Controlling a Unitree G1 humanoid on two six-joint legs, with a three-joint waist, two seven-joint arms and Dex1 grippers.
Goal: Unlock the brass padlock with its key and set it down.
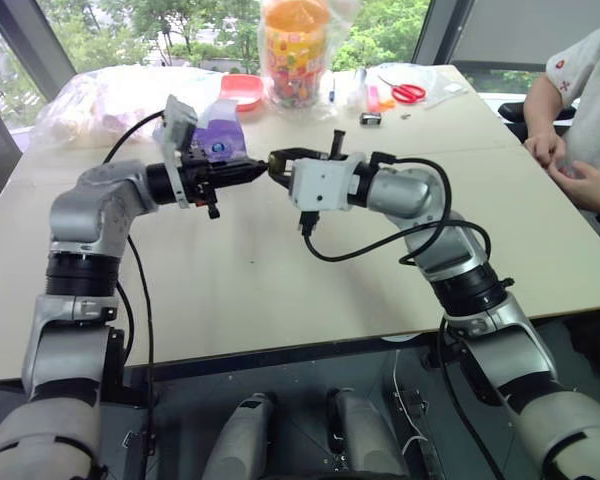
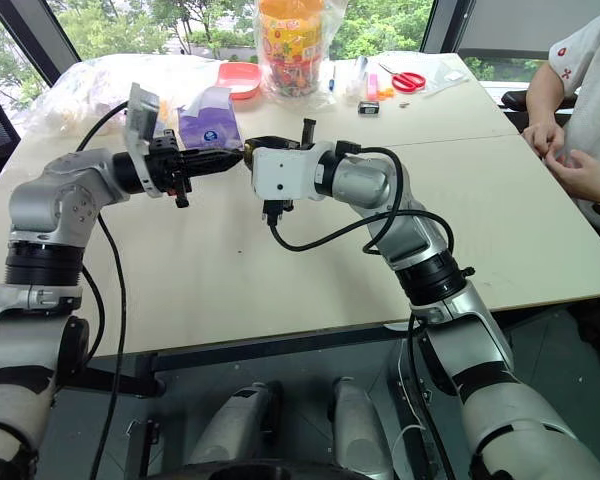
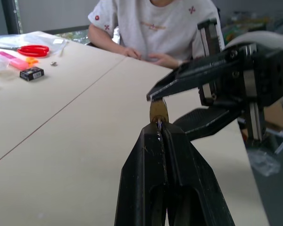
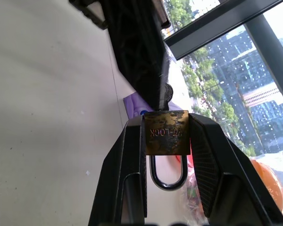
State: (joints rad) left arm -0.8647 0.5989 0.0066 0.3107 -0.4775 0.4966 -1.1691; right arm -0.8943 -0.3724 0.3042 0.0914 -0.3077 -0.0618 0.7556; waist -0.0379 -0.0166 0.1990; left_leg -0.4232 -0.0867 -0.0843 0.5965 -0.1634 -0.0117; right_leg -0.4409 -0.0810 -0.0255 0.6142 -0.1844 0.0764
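Note:
Both grippers meet in mid-air above the table [image 1: 280,290]. My right gripper [image 4: 166,123] is shut on the brass padlock [image 4: 166,134], gripping its body by the sides. The silvery shackle [image 4: 167,179] hangs closed between the fingers. The padlock [image 3: 159,110] also shows in the left wrist view, clamped in the right gripper's fingers [image 3: 193,77]. My left gripper [image 3: 159,128] comes in from the left, level, and is shut on the key [image 4: 168,92]. The key's round head shows right at the padlock's end. From the head views, the left gripper [image 1: 261,171] and right gripper [image 1: 278,160] are tip to tip.
A person [image 1: 580,90] sits at the table's right side, hands resting on it. At the far edge stand a jar of colourful sweets [image 1: 295,50], a red bowl [image 1: 242,90], red scissors [image 1: 408,93], a purple packet [image 1: 220,140] and plastic bags [image 1: 110,95].

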